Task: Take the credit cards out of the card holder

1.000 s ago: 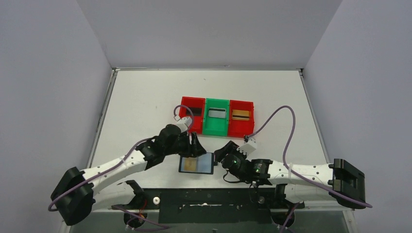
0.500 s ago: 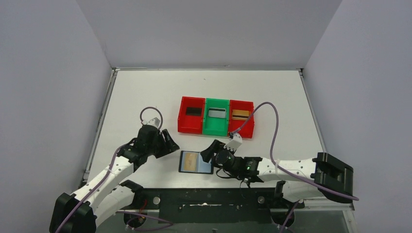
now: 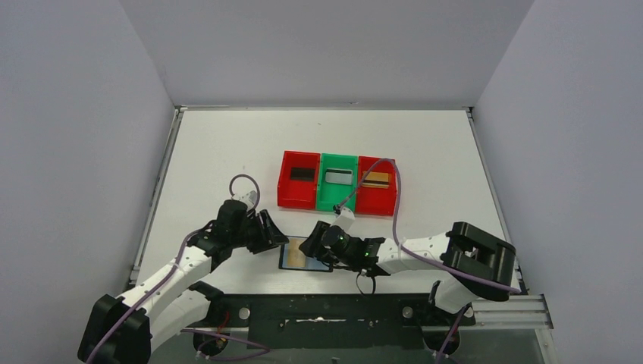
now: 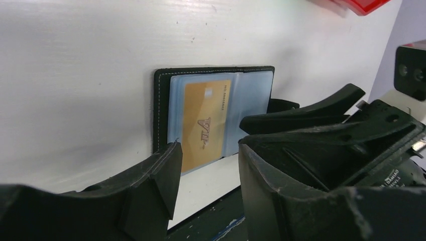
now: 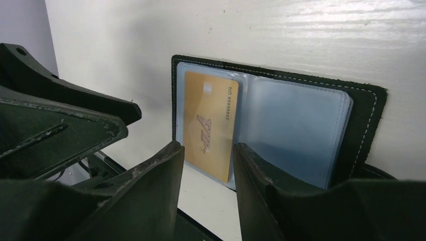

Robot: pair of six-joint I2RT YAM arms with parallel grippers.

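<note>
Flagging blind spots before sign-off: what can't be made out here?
- Top view: right gripper covers the card holder's right side.
- Right wrist view: its fingers hide part of the gold card's near edge.
- Top view: any print on the cards in the trays is too small to read.

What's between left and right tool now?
The open card holder, its gold credit card side, sits between left tool and right tool; seen in top and right wrist views.

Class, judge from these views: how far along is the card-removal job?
Done: the card holder lies open, and three trays each hold a card. In hand: the right end effector, open, hovers at the gold card's edge; the left end effector sits open beside. Left: pulling that card out.
</note>
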